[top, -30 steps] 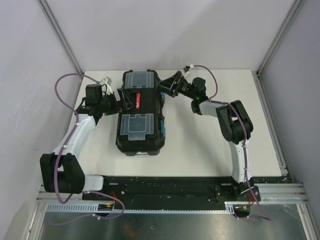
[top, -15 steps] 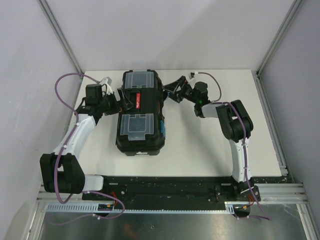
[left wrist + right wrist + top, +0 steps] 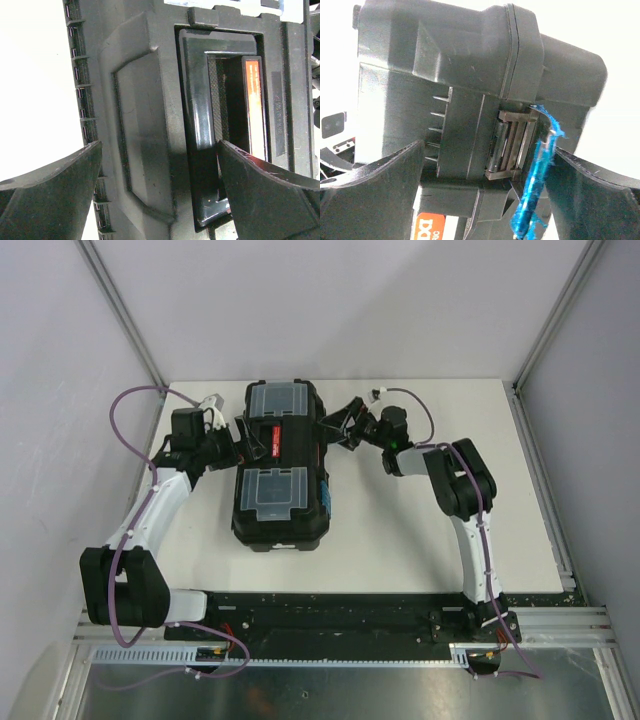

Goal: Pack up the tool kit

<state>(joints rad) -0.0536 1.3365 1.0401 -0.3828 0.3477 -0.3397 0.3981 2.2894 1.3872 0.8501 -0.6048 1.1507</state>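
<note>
Toolbox (image 3: pixel 277 465) black; two clear lid compartments (image 3: pixel 271 490), red-marked handle (image 3: pixel 200 140), blue latch (image 3: pixel 536 170).

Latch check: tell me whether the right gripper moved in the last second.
Yes: the right gripper moved down, open, at the right side of the toolbox, which stayed put.

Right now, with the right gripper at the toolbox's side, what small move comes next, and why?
Probably ease the right gripper forward and press the blue latch flat against the toolbox. The latch hangs loose, swung away from the wall, inside the open gripper, so this side looks unlatched.
</note>
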